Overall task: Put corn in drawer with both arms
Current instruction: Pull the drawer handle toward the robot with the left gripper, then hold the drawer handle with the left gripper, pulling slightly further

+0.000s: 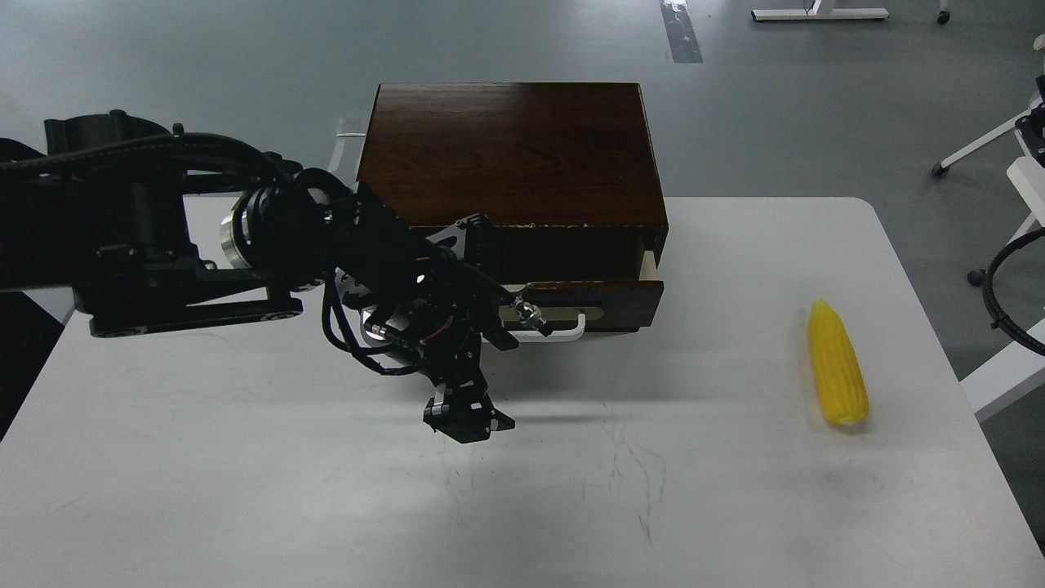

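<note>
The dark brown cabinet [510, 151] stands at the back middle of the white table [245, 490]. Its drawer [600, 292] is pulled partly out, and a pale inner side [649, 263] shows at the right. My left gripper [490, 331] sits at the left end of the white bar handle [563, 331], dark and hiding that end; the drawer comes out with it. A black claw-like part [467, 418] of the arm hangs above the table. The yellow corn [837, 374] lies on the table at the right, pointed end away from me. My right gripper is out of view.
Chair and stand legs [976, 147] are on the floor beyond the table's right edge. A black cable loop [1000, 282] hangs at the far right. The table's right edge runs close to the corn.
</note>
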You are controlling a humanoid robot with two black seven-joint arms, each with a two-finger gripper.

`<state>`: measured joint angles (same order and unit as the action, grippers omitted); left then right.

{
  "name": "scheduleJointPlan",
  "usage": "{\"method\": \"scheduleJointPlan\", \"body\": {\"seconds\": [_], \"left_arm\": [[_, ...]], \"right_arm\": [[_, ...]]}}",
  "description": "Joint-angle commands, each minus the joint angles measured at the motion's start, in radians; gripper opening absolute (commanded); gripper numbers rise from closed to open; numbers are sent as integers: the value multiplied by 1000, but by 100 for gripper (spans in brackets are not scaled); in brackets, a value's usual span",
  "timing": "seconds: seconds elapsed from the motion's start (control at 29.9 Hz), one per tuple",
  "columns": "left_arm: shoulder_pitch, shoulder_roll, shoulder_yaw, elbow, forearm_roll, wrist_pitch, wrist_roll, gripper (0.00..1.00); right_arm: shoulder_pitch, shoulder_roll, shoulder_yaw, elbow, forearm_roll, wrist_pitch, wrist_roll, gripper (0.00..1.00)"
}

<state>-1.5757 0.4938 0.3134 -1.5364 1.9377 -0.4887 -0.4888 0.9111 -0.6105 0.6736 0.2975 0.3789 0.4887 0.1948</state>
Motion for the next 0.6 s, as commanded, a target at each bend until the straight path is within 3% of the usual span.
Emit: {"method": "scheduleJointPlan", "body": {"seconds": [0.0,0.57], "left_arm": [[-6,2,-2,-2,0,0,0,90],[-7,-6,-20,10,-2,0,0,90]], "right_arm": [[0,0,0,0,0,0,0,100],[-3,0,0,0,0,0,0,100]]}}
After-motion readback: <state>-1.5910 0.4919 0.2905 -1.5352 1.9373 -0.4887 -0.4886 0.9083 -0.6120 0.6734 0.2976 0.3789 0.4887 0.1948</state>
